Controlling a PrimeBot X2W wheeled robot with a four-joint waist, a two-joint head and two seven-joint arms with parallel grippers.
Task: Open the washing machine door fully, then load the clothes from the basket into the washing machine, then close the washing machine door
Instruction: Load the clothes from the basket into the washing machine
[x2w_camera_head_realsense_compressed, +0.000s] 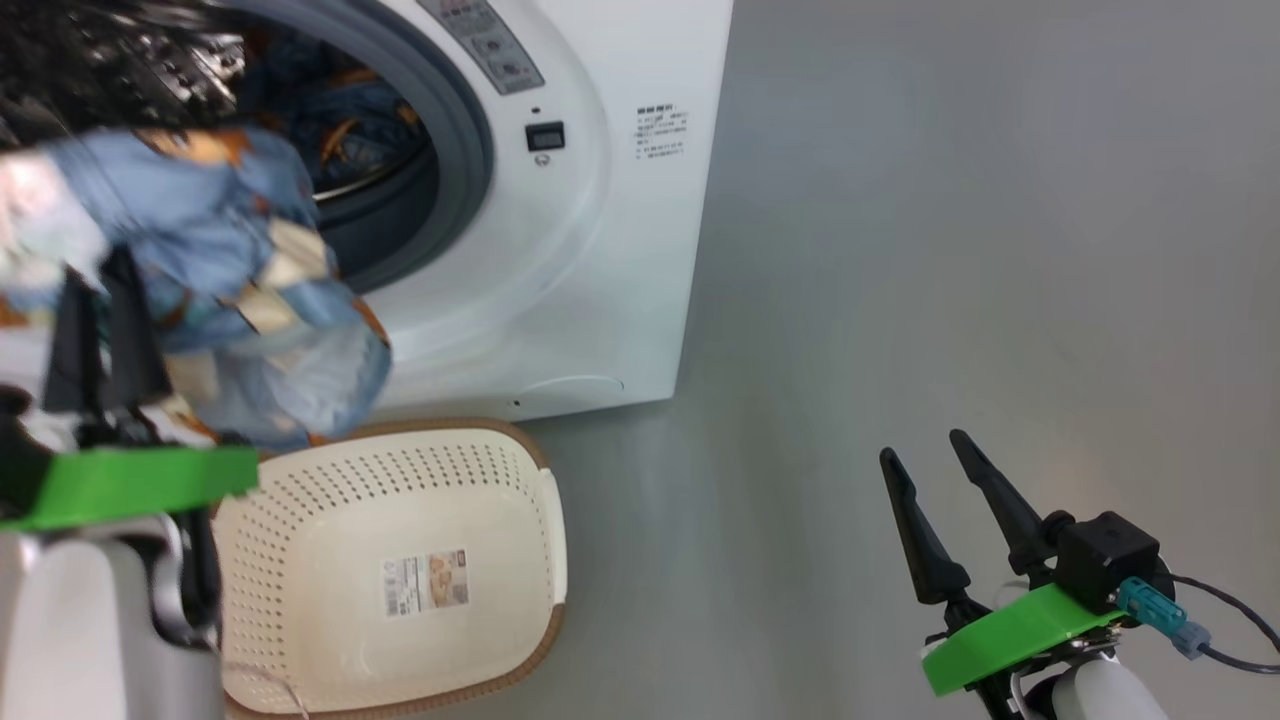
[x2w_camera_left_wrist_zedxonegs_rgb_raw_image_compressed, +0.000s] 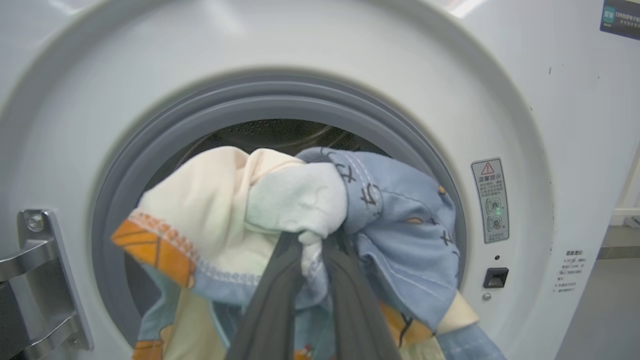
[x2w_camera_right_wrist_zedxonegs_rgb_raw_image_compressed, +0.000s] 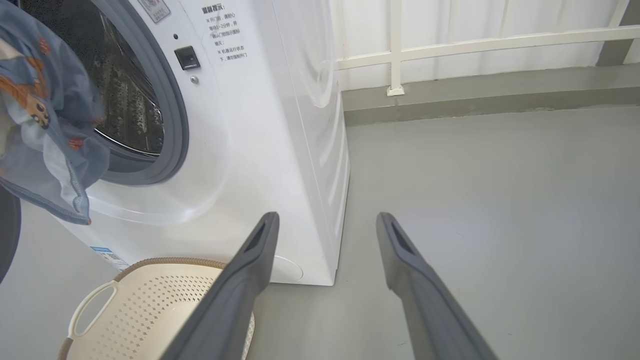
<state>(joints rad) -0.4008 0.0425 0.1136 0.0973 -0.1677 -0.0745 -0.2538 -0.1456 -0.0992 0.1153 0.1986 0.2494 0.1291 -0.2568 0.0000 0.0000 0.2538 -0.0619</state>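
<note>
Holding item: clothes (x2w_camera_head_realsense_compressed: 220, 250), a light-blue bundle with orange prints, pinched in my left tool (x2w_camera_head_realsense_compressed: 95, 270). It sits just before the mouth of the washing machine (x2w_camera_head_realsense_compressed: 600, 200), above the basket (x2w_camera_head_realsense_compressed: 330, 500). More blue fabric lies inside the drum (x2w_camera_head_realsense_compressed: 350, 130). Right tool (x2w_camera_head_realsense_compressed: 920, 445): fingers spread, nothing between them, well apart over the floor. Hazards: loose ends hang below the grey gasket (x2w_camera_head_realsense_compressed: 470, 150). Letting go short of the drum would likely drop them outside, or leave a hem on the gasket for the door to trap.
</note>
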